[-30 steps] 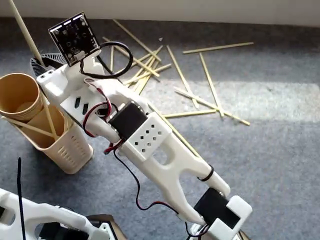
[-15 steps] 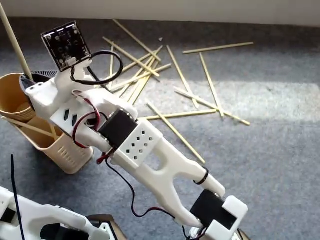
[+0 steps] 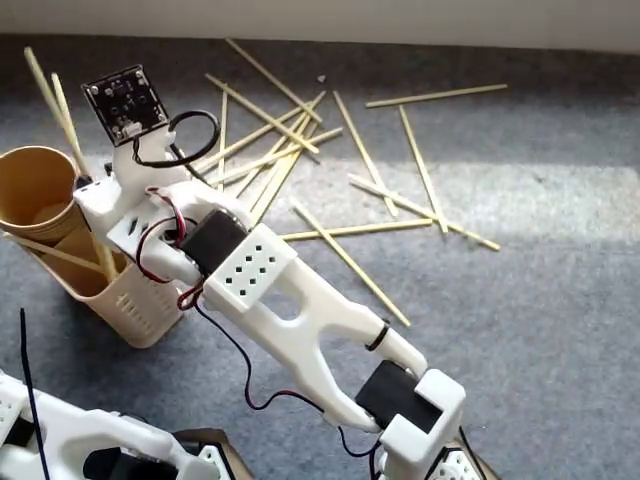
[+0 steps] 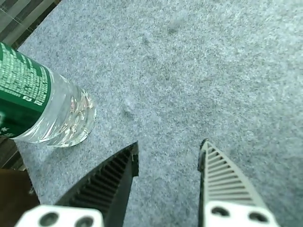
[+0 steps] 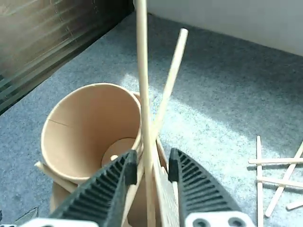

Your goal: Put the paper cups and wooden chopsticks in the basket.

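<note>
Standing chopsticks (image 5: 142,71) and a paper cup (image 5: 80,127) crowd the basket (image 3: 150,300) mouth, leaving narrow gaps between.

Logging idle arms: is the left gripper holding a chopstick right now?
No, the left gripper is open over bare grey carpet, with nothing between its fingers.

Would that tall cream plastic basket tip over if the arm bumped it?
Possibly: the cream plastic basket looks tall, narrow and thin-walled, so probably light. The long wooden chopsticks standing out above its rim could lever it if the right pincer knocks them.
</note>
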{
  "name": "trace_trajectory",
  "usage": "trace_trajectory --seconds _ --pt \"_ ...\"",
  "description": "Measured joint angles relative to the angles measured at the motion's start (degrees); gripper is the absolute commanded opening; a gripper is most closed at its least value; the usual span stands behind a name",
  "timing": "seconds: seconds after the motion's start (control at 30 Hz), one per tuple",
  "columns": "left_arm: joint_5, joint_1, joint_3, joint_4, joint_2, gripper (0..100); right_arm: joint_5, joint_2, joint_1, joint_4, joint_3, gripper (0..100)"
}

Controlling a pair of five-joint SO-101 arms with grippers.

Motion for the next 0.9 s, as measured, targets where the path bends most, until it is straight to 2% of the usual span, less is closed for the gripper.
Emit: trace_trajectory --seconds 0.33,0.43,0.53,0.67,0.8,0.9 --pt "0.0 0.18 -1.23 0.0 0.0 23 0.0 -5.8 0.35 0.18 0.0 12.8" --pt "1.58 1.85 -6.86 3.69 -0.09 23 4.31 -10.64 1.41 0.44 -0.09 12.2" --pt "4.13 4.92 -16.26 13.19 -0.09 23 12.22 -15.12 3.6 2.2 -0.7 8.3" --pt "8.79 11.78 -33.49 30.68 -0.09 23 21.01 -19.34 7.12 11.87 -7.21 7.3" --pt "12.48 22.07 -52.22 50.2 -0.09 23 23.47 -21.27 11.69 27.96 -17.05 7.3" --pt "13.54 29.89 -64.44 63.12 -0.09 23 23.74 -21.54 19.43 39.82 -23.12 7.3"
